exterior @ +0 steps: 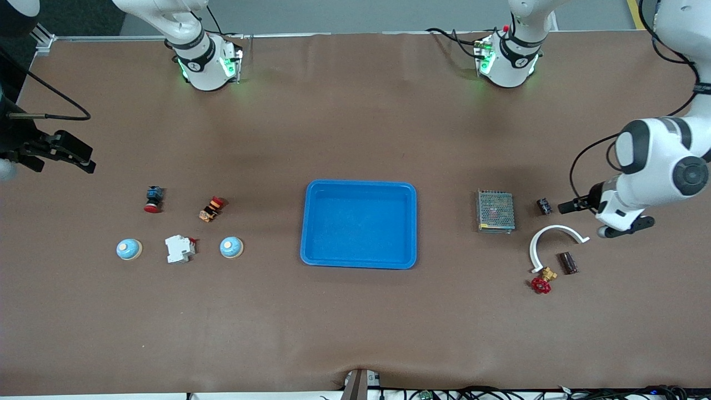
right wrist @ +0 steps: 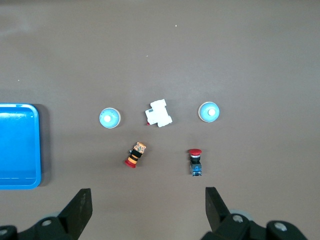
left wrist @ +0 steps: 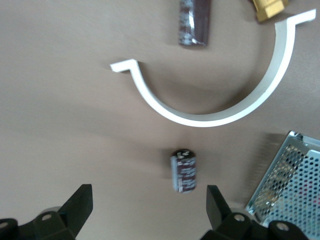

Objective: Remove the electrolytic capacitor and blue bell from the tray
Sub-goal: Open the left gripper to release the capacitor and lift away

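Looking down from the front view, the blue tray (exterior: 360,224) sits mid-table. Toward the left arm's end from the tray lie a metal mesh box (exterior: 495,211), a small capacitor (exterior: 544,206), a white curved bracket (exterior: 552,242), a second capacitor (exterior: 568,263) and a red-handled brass valve (exterior: 543,281). The left gripper (exterior: 577,204) hangs just beside the small capacitor, not touching it. Toward the right arm's end from the tray are two blue bells (exterior: 231,247) (exterior: 129,249), a white breaker (exterior: 179,248) between them, and two red push buttons (exterior: 211,208) (exterior: 154,199). The right gripper (exterior: 61,151) waits well apart from them.

In the left wrist view, its fingers (left wrist: 80,202) stand spread wide, the small capacitor (left wrist: 184,171) lying free on the table between them.

In the right wrist view, its fingers (right wrist: 81,207) are likewise spread, holding nothing, high over bare table, well away from both bells (right wrist: 109,118) (right wrist: 209,111).
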Available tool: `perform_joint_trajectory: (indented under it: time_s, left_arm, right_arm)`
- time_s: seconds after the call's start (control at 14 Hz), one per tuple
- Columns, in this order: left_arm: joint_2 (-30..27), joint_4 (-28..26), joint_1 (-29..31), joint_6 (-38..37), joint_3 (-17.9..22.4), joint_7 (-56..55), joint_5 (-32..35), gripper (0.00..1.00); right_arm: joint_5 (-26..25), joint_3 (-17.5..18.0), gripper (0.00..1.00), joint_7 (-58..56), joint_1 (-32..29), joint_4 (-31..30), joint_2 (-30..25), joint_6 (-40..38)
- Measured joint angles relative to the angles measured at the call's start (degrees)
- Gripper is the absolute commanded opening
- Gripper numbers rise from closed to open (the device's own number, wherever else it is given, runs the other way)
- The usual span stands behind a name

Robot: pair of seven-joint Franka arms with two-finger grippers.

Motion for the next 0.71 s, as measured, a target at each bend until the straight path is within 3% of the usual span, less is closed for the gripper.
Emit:
perform_joint_trajectory:
  time_s: [0.14,0.36,0.71]
  left_arm:
    - [-0.9,3.7,2.8,-5.6,0.0,7.2,-2.5,1.0]
    - [-1.8,13.5,7.0,-18.5,0.0,16.0,-5.1,1.0]
    - [-2.4,26.6,7.5,-30.5,-0.7,17.1,-6.0,1.0]
  right_arm:
    - [0.0,0.0,1.0,0.0,0.0,0.0,-0.1,0.1]
    - [0.0,0.0,1.0,0.0,0.0,0.0,-0.1,0.6]
    - [0.0,0.0,1.0,0.0,0.0,0.0,-0.1,0.6]
